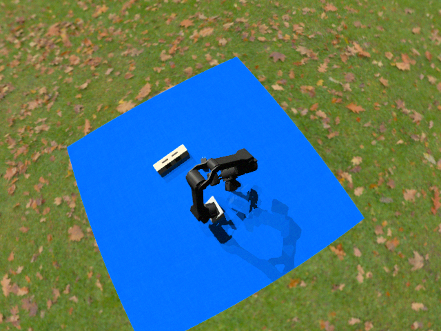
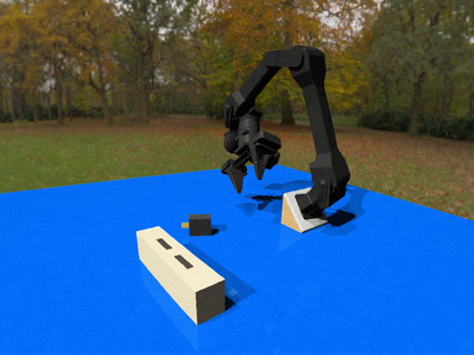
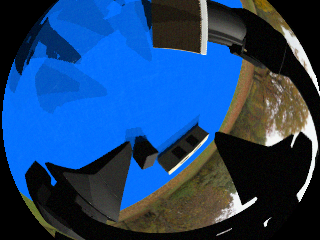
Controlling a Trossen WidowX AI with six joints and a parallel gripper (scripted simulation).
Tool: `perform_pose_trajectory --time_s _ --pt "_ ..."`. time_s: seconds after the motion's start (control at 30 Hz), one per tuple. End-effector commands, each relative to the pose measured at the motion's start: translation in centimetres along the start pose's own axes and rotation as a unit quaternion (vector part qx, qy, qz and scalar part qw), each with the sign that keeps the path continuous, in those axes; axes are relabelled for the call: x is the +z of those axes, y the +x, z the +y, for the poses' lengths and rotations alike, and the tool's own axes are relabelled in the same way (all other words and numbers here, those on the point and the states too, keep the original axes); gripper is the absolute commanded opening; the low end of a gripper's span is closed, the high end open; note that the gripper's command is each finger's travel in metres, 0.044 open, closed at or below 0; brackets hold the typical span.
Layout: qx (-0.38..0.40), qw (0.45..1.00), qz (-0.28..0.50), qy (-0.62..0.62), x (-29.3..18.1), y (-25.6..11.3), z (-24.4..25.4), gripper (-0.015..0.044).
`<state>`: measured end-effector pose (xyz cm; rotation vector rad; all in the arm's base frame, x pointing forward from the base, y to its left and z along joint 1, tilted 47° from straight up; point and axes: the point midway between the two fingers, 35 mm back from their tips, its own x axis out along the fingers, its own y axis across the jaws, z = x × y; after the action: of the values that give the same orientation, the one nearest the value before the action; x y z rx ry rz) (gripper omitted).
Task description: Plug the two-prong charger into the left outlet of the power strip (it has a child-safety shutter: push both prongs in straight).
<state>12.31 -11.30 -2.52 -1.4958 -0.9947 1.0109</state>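
The charger [image 1: 203, 160] [image 2: 200, 225] [image 3: 145, 153] is a small dark block lying on the blue mat, near the strip's side that faces the arm. Its gold prongs [image 2: 185, 224] point left in the exterior view. The cream power strip [image 1: 182, 147] [image 2: 168, 268] [image 3: 199, 134] has two dark slots on top and two dark square recesses on its arm-facing side, visible in the top view and the wrist view. My gripper [image 2: 249, 185] [image 3: 174, 142] is open and empty, raised above the mat and away from the charger, on the arm's base side.
The blue mat [image 1: 142, 231] [image 2: 373, 301] lies on leaf-strewn grass. The arm's white-topped wedge base [image 2: 292, 213] [image 3: 179, 25] stands behind and to the right of the charger in the exterior view. The arm's shadows fall on the mat.
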Motion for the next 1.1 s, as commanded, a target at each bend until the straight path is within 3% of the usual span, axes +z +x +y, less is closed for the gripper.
perform_pose_trajectory --time_s 0.0,0.53,1.07 --pt "0.001 1.000 -0.001 -0.003 0.0 0.0 0.0 0.0426" --pt "0.038 0.967 -0.080 -0.240 -1.9 0.7 0.7 0.0440" --pt "0.039 0.863 -0.168 -0.475 -4.1 1.6 1.3 0.0440"
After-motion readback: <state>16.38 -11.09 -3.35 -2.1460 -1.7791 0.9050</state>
